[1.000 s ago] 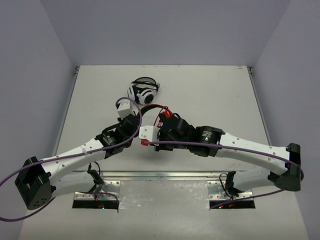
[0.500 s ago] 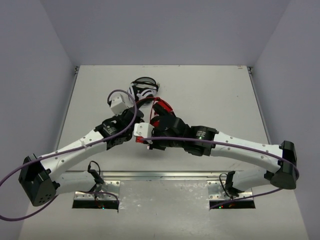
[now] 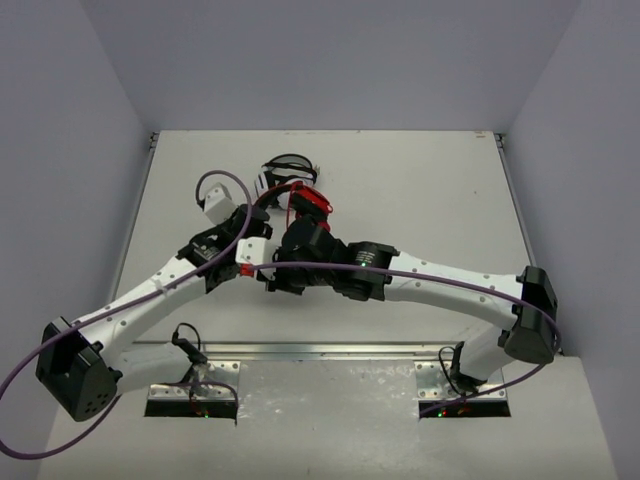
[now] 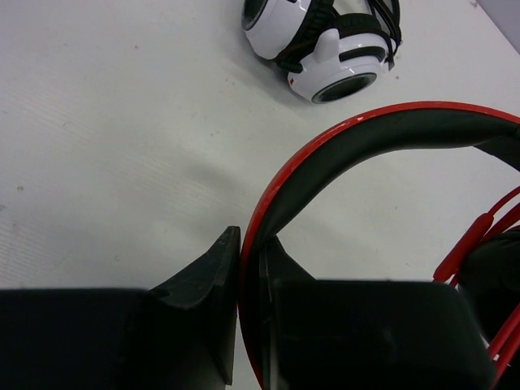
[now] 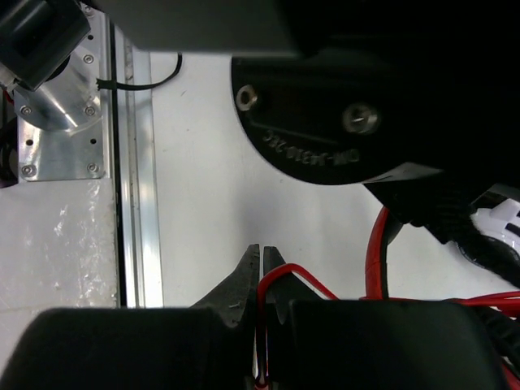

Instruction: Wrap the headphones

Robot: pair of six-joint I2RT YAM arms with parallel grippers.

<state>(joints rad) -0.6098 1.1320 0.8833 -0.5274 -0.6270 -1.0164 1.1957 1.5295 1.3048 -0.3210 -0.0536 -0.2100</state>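
My left fingers (image 4: 213, 284) are clamped on the red-and-black headband (image 4: 366, 130) of the red over-ear headphones (image 3: 308, 202), with the band standing edgewise between them. My right fingers (image 5: 244, 280) are pinched shut on the headphones' thin red cord (image 5: 375, 244), which makes a small loop just past their tips.

Both my arms reach inward over the middle of the pale grey worktop (image 4: 122, 122). The left one stretches diagonally from its base. The right one bends at the elbow and runs leftward, so the two wrists sit just beside each other.

Raised lettering on the round black housing in my right wrist view is upside down, and I cannot read it reliably.

The red headphones sit beyond my right wrist, just beside the white-and-black headphones (image 4: 325, 41). In the left wrist view the headband rises from my fingers and arcs over to the right, with its hollow side facing down and right. I cannot tell whether the ear cups rest on the worktop.
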